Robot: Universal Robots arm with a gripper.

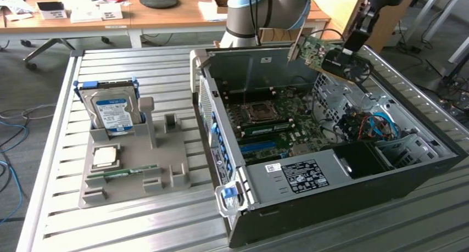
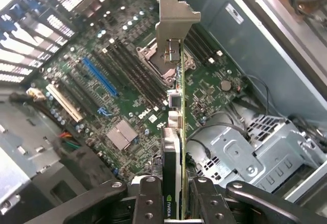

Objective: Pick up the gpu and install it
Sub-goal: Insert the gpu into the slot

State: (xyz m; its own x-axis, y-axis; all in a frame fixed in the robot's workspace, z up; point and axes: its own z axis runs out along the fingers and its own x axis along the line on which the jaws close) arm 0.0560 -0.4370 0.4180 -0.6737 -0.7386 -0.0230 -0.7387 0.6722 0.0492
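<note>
The gripper [image 2: 176, 198] was clenched on the gpu [image 2: 174, 142] above the computer case [image 1: 330, 208], and I judged that its edge had to be parallel to the blue slot [image 2: 99, 75].

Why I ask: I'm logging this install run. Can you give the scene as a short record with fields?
claw: shut on the gpu, gripping it by one end
gpu: held in the air above the open computer case, tilted, metal bracket end away from the claw
install: not yet seated in the motherboard
hard drive: upright in the grey holder on the table
memory stick: lying in the same holder
</note>
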